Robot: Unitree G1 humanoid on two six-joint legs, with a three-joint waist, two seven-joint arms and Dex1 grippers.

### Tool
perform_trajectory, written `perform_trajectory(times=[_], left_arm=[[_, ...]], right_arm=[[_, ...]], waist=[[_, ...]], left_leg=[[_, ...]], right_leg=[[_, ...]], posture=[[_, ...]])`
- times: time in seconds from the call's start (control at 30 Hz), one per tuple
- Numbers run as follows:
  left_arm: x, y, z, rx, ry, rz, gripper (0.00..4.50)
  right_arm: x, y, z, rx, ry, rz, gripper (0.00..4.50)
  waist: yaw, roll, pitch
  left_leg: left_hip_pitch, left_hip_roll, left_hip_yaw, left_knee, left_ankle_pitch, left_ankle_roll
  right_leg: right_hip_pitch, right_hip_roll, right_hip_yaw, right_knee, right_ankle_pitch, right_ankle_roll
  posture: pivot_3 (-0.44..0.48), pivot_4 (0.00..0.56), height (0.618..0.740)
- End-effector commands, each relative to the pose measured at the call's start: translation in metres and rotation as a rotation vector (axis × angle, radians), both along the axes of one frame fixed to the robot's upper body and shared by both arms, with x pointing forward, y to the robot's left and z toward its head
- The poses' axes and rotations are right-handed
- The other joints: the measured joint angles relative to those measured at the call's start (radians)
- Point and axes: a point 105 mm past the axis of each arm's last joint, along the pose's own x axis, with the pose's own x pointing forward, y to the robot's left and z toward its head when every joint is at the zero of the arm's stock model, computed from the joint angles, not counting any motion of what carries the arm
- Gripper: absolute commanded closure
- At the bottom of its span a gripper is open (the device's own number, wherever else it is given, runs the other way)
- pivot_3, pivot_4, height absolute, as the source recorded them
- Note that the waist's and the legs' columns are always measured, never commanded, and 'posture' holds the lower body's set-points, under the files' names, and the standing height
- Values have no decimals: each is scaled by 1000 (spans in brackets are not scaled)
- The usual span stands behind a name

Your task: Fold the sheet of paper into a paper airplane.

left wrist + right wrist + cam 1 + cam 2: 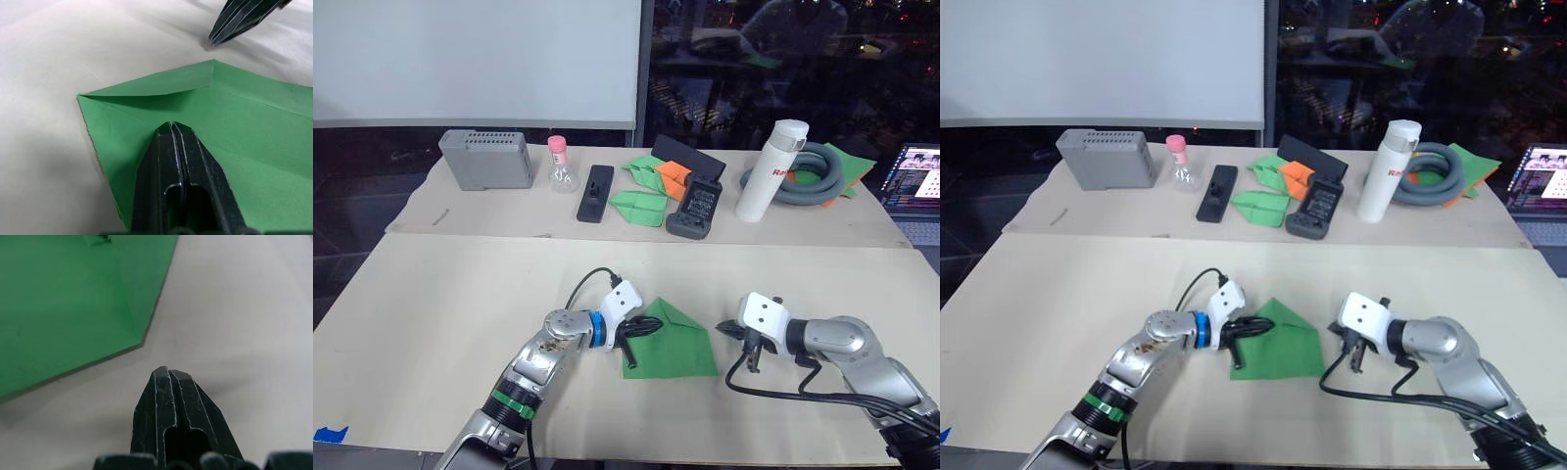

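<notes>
Two corner folds show on the sheet of paper [671,343], table centre. Left gripper [172,126], fingers pressed together, rests on it; right gripper [167,372], likewise closed, sits off at 3 o'clock. We'd crease firmly along the fold.

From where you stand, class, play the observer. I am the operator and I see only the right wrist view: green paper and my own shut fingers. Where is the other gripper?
Observer: The left gripper, fingers shut, lies on the left part of the sheet of paper.
Operator: Any fold on that side?
Observer: Yes, the corner flap just ahead of its fingers is folded over.
Operator: What stands beyond the sheet?
Observer: A white bottle stands upright on the far table.
</notes>
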Motion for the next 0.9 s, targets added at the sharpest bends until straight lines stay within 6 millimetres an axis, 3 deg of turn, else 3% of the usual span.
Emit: perform_trajectory(times=[0.03,0.23,0.47,0.63,0.8,0.9], left_arm=[[-1,3,-17,51,50,23,4500],[-2,4,-19,57,59,33,4500],[-2,5,-21,61,63,42,4500],[-3,7,-22,66,62,43,4500],[-3,9,-23,71,60,43,4500],[-3,9,-22,74,55,40,4500]], right_arm=[[-1,11,2,15,-1,71,4469],[-3,17,4,101,48,83,4469],[2,11,19,246,80,30,4469],[3,17,28,354,102,13,4469],[11,5,24,210,36,3,4469],[5,-5,23,83,24,51,4469]], waist=[[0,0,0],[1,0,0],[1,0,0],[1,0,0],[1,0,0],[1,0,0]], left_leg=[[0,0,0,0,0,0],[0,0,0,0,0,0],[0,0,0,1,0,0],[0,0,0,1,0,0],[0,0,0,1,0,0],[0,-1,0,1,0,0]], right_leg=[[0,0,0,0,0,0],[1,0,0,0,0,0],[1,-1,0,0,0,0],[1,-2,0,1,0,0],[0,-3,0,1,0,0],[0,-3,0,1,0,0]], posture=[[0,150,740],[0,150,740],[0,150,740],[0,150,740],[0,150,740],[0,150,740]])
